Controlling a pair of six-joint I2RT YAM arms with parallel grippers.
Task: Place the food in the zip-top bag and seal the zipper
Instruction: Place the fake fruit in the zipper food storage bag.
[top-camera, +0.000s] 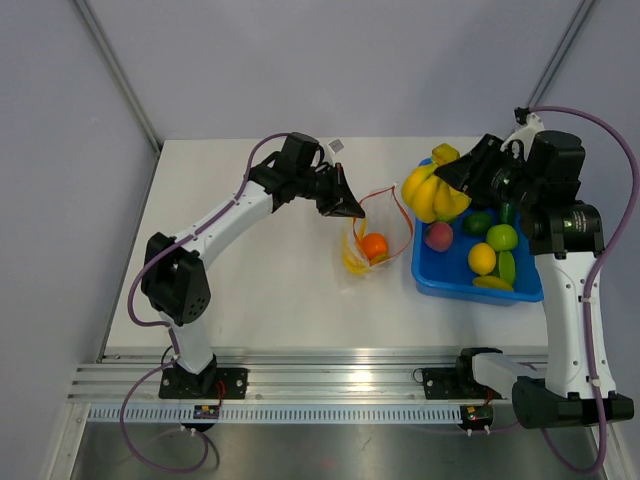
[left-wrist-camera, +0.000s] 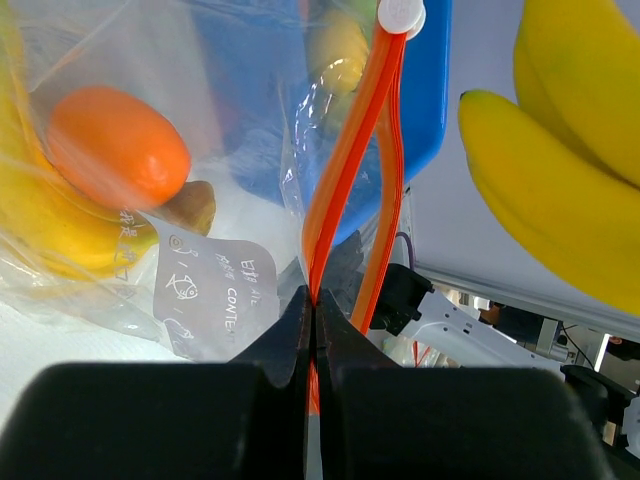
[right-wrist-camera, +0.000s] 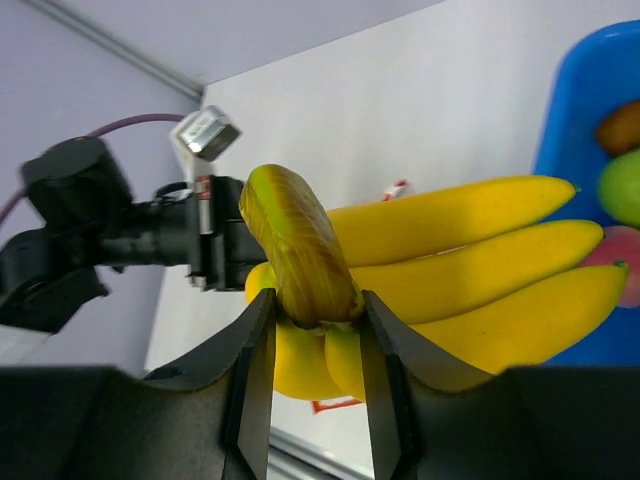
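The clear zip-top bag stands open on the table with its orange-red zipper spread wide. It holds a banana bunch and an orange ball. My left gripper is shut on the zipper strip at the bag's left mouth edge. My right gripper is shut on the stem of a yellow banana bunch, held above the bin's left edge, right of the bag. The grip shows in the right wrist view. A pink-red peach lies in the bin.
A blue plastic bin at the right holds a green apple, a yellow lemon, a dark green fruit and other green and yellow pieces. The bag sits close against the bin's left wall.
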